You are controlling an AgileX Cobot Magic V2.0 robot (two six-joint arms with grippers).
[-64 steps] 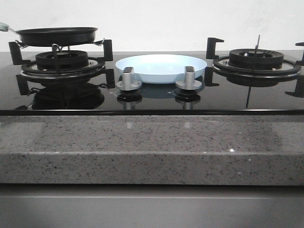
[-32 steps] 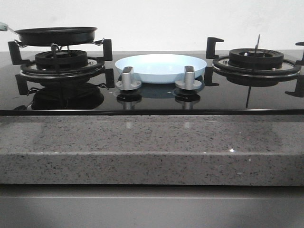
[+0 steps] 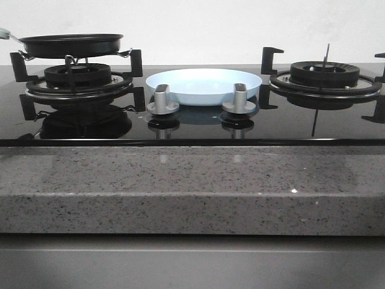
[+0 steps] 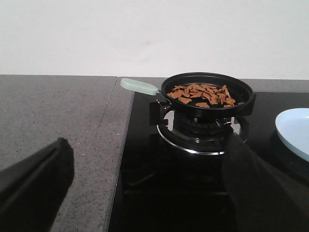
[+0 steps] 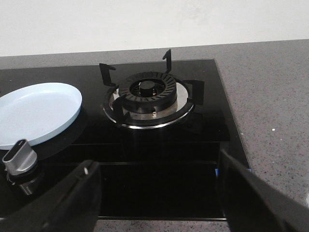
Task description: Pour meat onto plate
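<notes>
Both jaws spread empty, we see our left gripper (image 4: pixel 145 193) nearer the frying pan (image 4: pixel 207 96) of meat (image 4: pixel 203 94), its handle (image 4: pixel 139 86) pointing away from the plate (image 3: pixel 203 85).

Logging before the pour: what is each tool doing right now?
Left tool: open, holding nothing.
Right tool: open, holding nothing.

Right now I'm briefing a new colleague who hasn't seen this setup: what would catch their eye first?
Probably the black round frying pan on the left burner, full of small light-brown meat pieces. Next, the wide pale blue plate on the glossy black glass hob, between the two burners, behind two silver knobs.
</notes>
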